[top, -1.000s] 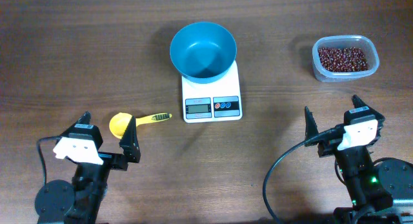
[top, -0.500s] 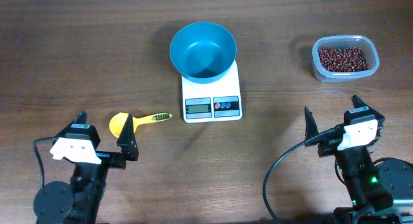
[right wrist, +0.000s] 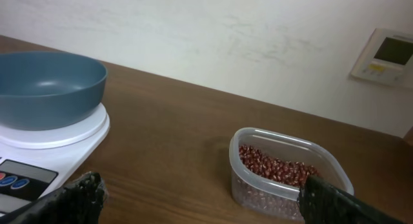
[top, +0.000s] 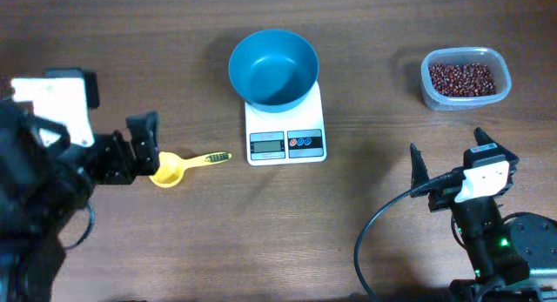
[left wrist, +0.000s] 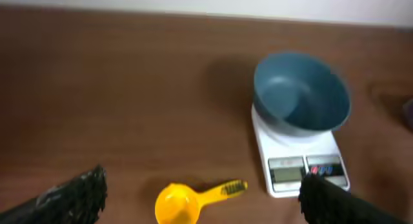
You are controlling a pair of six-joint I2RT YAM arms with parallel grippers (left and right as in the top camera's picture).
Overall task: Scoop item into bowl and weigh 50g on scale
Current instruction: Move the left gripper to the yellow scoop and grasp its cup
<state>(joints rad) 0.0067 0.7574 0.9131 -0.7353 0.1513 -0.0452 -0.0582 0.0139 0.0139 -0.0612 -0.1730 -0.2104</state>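
The blue bowl (top: 254, 57) stands empty on the white scale (top: 287, 145) at the table's middle back; both also show in the left wrist view, bowl (left wrist: 300, 95) and scale (left wrist: 284, 150). The reddish-brown beans (top: 464, 78) fill a clear tub at the back right, also in the right wrist view (right wrist: 274, 167). My left gripper (top: 144, 154) is open and hangs above the table, with a yellow scoop (top: 170, 170) lying between its fingers in the left wrist view (left wrist: 200, 198). My right gripper (top: 448, 158) is open and empty, well short of the beans.
The clear tub (top: 431, 95) holds the beans. The yellow scoop (left wrist: 177, 201) lies flat left of the scale, handle toward it. In the right wrist view the bowl (right wrist: 45, 88) and scale (right wrist: 39, 153) are at left, with a wall behind the table.
My left arm has risen and tilted its gripper up, still left of the yellow scoop. The right arm, bowl, scale and beans have not moved.
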